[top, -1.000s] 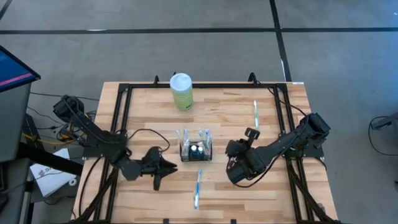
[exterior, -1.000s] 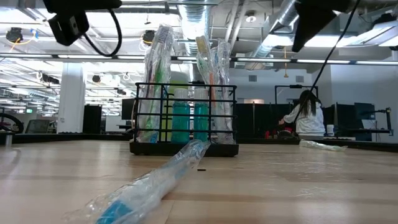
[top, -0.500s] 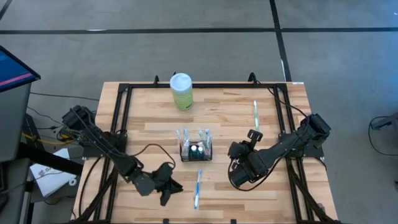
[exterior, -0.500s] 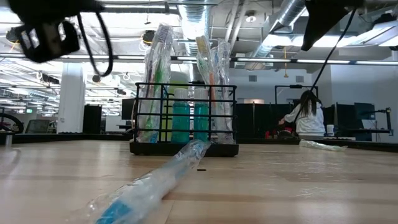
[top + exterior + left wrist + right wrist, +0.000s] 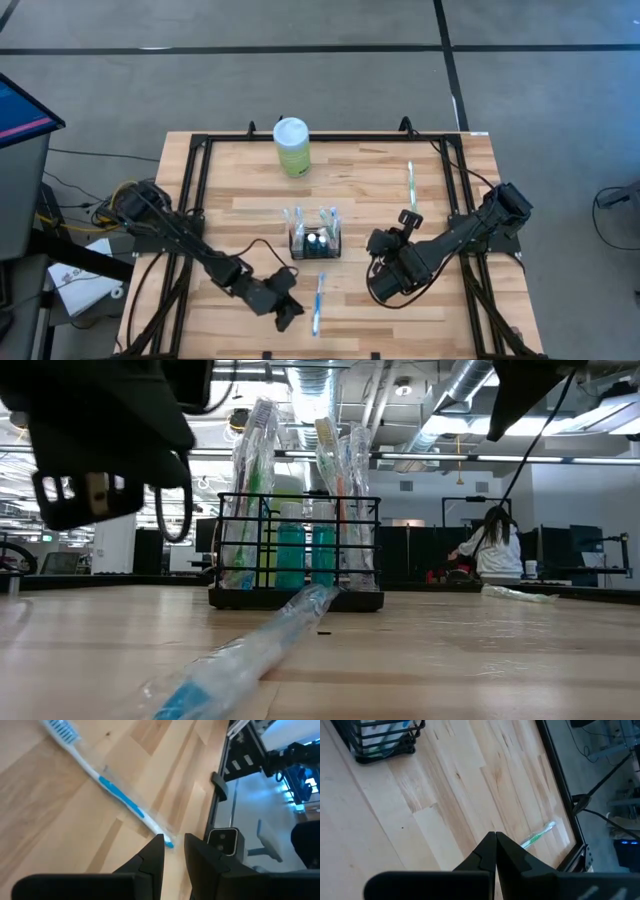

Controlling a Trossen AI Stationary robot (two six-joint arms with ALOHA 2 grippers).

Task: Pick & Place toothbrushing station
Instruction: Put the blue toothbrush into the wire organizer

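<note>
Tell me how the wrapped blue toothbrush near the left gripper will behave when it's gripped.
The blue toothbrush lies flat in a clear, crinkled wrapper, so the fingers may slip on the film. Its thin handle probably flexes little and looks light. The left gripper stands at its handle end, so it may pivot.

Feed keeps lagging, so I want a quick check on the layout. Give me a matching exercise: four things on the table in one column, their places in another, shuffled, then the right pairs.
Things:
1. black wire caddy
2. pale green bottle
3. blue toothbrush
4. green toothbrush

Places:
A. at the table's far edge
B. lying at the near edge, beside the left gripper
C. middle of the table, toothbrushes standing in it
D. lying towards the table's right side, beyond the right gripper

Pairs: 1-C, 2-A, 3-B, 4-D
</note>
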